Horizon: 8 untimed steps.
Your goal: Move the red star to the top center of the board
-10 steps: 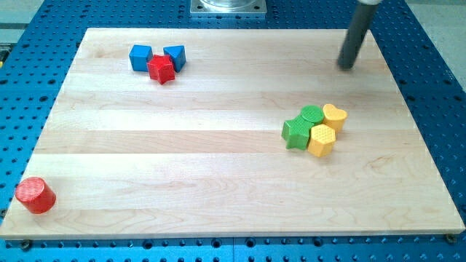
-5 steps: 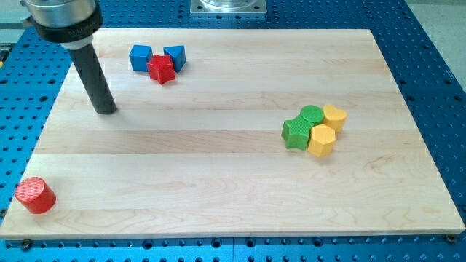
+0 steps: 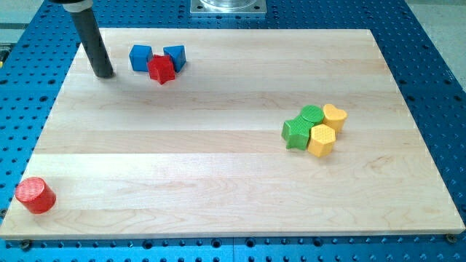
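The red star (image 3: 162, 69) lies near the board's top left, touching a blue cube (image 3: 140, 57) on its upper left and a blue triangular block (image 3: 175, 56) on its upper right. My tip (image 3: 105, 73) rests on the board to the left of this cluster, about a block's width from the blue cube, level with the red star. The dark rod rises from it toward the view's top left.
A green star (image 3: 295, 134), green cylinder (image 3: 312, 115), yellow heart (image 3: 334, 116) and yellow hexagon (image 3: 321, 140) sit clustered at the right of centre. A red cylinder (image 3: 35, 195) stands at the bottom left corner. The wooden board (image 3: 218, 167) lies on a blue perforated table.
My tip swept from the board's top right across to the left side, then moved up toward the blue cube. No block has moved.
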### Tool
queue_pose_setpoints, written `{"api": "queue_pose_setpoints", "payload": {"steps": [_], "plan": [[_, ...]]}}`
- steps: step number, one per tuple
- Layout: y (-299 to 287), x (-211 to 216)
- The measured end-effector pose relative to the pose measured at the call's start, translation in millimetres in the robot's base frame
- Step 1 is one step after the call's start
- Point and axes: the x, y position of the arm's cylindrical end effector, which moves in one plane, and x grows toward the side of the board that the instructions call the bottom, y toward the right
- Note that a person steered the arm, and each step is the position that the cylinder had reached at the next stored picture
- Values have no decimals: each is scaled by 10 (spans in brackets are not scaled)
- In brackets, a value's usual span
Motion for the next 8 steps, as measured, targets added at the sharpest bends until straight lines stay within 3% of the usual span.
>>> {"api": "queue_pose_setpoints", "payload": {"steps": [4,6,7,8], "plan": [[1584,-72],[973,279],[1374,708],[1805,502]]}}
